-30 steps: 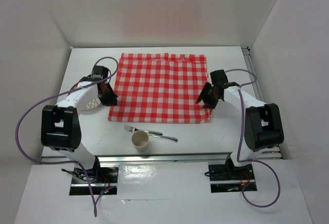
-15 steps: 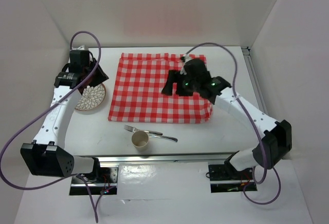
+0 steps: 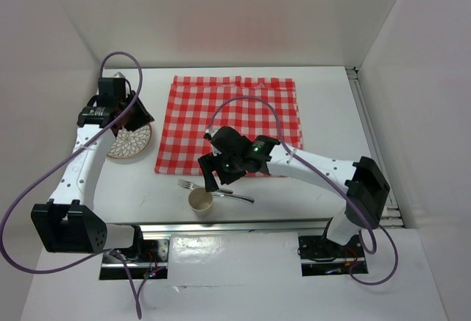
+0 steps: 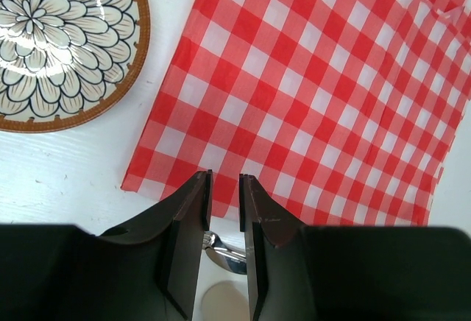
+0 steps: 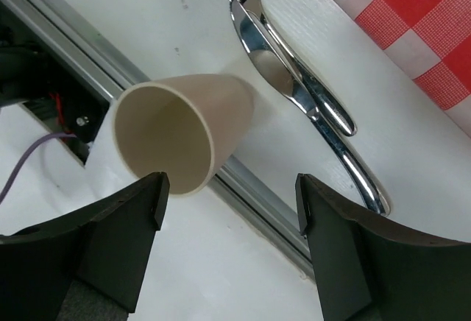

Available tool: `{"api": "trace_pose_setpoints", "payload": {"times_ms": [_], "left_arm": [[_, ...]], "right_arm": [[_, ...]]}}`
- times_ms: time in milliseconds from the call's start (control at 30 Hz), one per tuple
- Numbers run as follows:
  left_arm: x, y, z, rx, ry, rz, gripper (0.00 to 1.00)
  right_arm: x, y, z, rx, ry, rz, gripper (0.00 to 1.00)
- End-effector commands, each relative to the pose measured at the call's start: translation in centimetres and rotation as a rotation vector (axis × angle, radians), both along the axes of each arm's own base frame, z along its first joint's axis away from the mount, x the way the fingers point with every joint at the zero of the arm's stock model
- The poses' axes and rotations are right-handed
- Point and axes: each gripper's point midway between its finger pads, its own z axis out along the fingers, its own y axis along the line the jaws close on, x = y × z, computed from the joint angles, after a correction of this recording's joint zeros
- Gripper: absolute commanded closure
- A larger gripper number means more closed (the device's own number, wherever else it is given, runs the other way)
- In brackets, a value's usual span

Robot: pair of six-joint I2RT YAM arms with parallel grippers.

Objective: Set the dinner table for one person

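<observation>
The white dinner table (image 3: 324,100) carries a red-and-white checked cloth (image 3: 232,122) in the middle. A flower-patterned plate (image 3: 132,143) lies left of the cloth and also shows in the left wrist view (image 4: 59,41). A beige cup (image 3: 200,200) stands near the front edge, with a fork (image 3: 193,185) and a knife (image 3: 239,197) crossed beside it. My right gripper (image 3: 211,176) hovers open and empty above the cup (image 5: 180,133) and cutlery (image 5: 294,78). My left gripper (image 3: 138,115) hangs above the plate's far edge, its jaws a narrow slit apart and empty.
A metal rail (image 3: 243,225) runs along the table's near edge and also shows in the right wrist view (image 5: 257,196), just past the cup. White walls close in the back and both sides. The cloth's near left corner (image 4: 140,177) lies close to the plate.
My right arm has swung from over the cloth's right edge across to the near edge, above the cup and cutlery. The left arm has barely moved since half a second ago.
</observation>
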Motion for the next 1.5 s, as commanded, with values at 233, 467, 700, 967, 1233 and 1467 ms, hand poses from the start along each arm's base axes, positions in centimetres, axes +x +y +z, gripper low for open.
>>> {"api": "trace_pose_setpoints", "payload": {"times_ms": [233, 467, 700, 967, 1233, 1467], "left_arm": [[0.0, -0.1, 0.1, -0.007, -0.021, -0.026, 0.62], [-0.1, -0.1, 0.4, 0.0, -0.03, -0.033, 0.63], [-0.1, 0.3, 1.5, -0.011, -0.053, -0.028, 0.63], [0.7, -0.4, 1.4, -0.056, -0.06, -0.054, 0.63], [0.2, -0.2, -0.1, -0.054, -0.05, -0.035, 0.64], [0.4, 0.0, -1.6, -0.044, -0.01, -0.034, 0.67]], "right_arm": [[-0.1, 2.2, -4.2, -0.052, 0.008, 0.028, 0.42], [1.0, 1.6, -1.0, -0.09, -0.094, -0.052, 1.0], [11.2, -4.9, 8.4, -0.136, -0.252, -0.342, 1.0], [27.9, -16.9, 9.2, -0.212, -0.216, -0.708, 1.0], [34.8, -24.7, 6.1, -0.145, -0.169, -0.901, 1.0], [37.9, -26.4, 3.2, -0.165, -0.177, -0.961, 1.0]]}}
